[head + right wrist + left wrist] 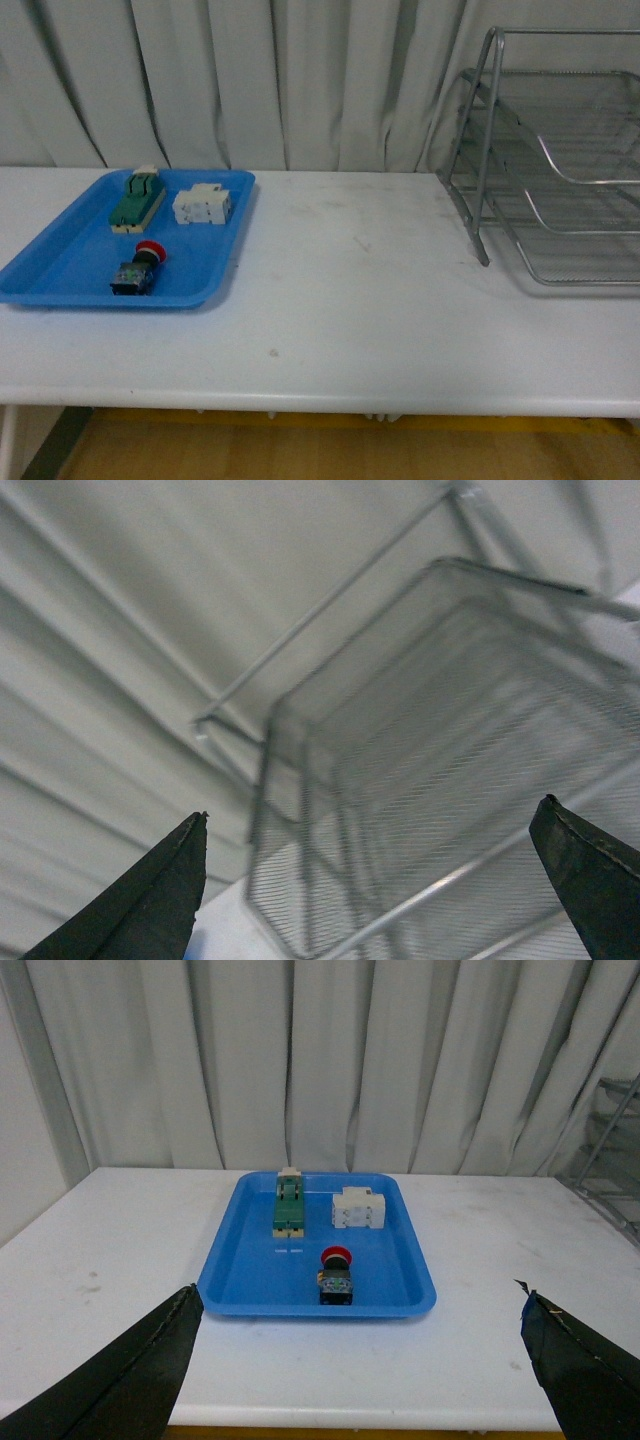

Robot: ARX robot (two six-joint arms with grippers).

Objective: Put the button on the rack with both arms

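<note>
A flat blue tray (60, 268) is lying on the left part of the white surface (360, 300). A green rectangular switch (138, 201) and a white block-shaped part (203, 206) are sitting side by side at its far end, not touching. A pale pleated curtain (250, 80) is hanging behind the surface.

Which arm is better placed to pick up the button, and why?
Left. The left gripper, open, faces the blue tray, with the button ahead between its fingertips; the right gripper points at the rack, away from the tray.
</note>
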